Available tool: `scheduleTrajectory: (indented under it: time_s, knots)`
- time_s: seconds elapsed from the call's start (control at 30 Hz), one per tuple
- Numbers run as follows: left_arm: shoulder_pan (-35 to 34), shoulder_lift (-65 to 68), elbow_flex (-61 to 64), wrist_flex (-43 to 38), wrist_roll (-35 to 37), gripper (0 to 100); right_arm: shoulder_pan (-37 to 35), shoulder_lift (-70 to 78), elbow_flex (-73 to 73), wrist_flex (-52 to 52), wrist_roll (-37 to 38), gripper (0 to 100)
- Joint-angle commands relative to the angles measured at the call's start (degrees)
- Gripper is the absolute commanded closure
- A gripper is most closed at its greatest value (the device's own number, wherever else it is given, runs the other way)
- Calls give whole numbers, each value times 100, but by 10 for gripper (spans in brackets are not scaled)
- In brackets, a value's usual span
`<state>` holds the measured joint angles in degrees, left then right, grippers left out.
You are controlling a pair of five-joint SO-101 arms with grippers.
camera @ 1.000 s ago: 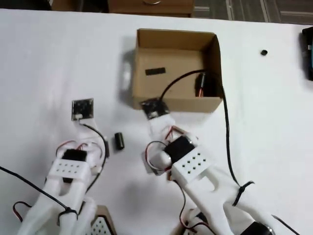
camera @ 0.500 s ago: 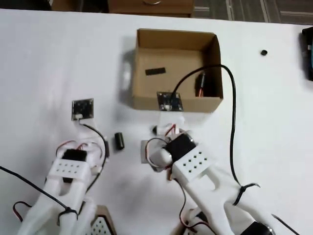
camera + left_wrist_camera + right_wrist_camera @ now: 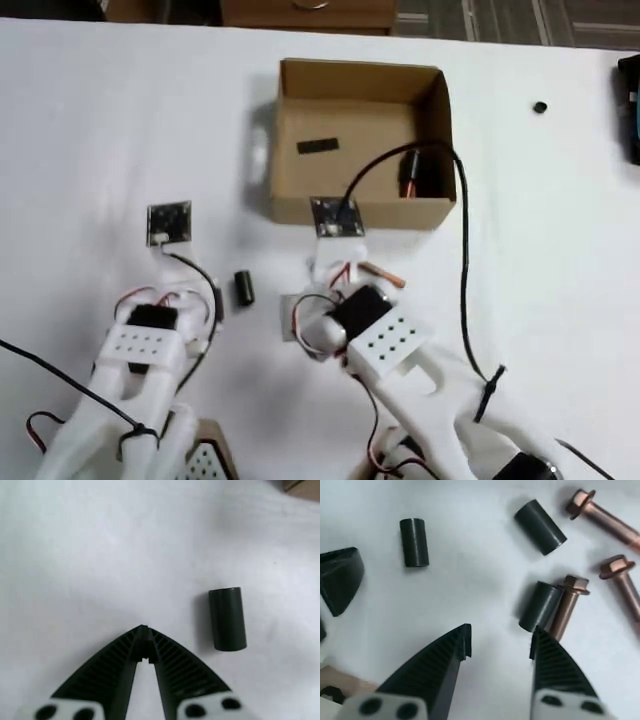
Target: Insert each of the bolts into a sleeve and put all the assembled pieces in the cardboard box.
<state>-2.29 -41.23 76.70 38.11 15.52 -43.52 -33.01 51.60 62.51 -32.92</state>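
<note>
Sleeves and bolts lie loose on the white surface in front of the cardboard box, on the side facing the arms. Inside the box, against its side wall, rests an assembled piece, reddish with a dark end. The right pincer hangs open just in front of the box's near wall, its two fingers spread wide with nothing between them. Under it a second sleeve lies flat, touching a copper bolt side by side. A third sleeve and two more bolts lie near them, each apart from the others. A lone sleeve lies on its side farther from the box's near wall, between the two arms. The left pincer is closed, its tips meeting on nothing. It sits low over the surface just beside the lone sleeve, not touching it, well off from the box's front corner.
</note>
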Motion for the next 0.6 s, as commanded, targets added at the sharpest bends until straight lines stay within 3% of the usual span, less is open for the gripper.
scheduleTrajectory:
  time_s: [0.0,0.57]
  knots:
    - [-9,-105,-13,-44,-18,980,110,-57,79,136,-9,812]
    - [-9,-105,-4,-44,-9,980,136,-57,642,-637,0,812]
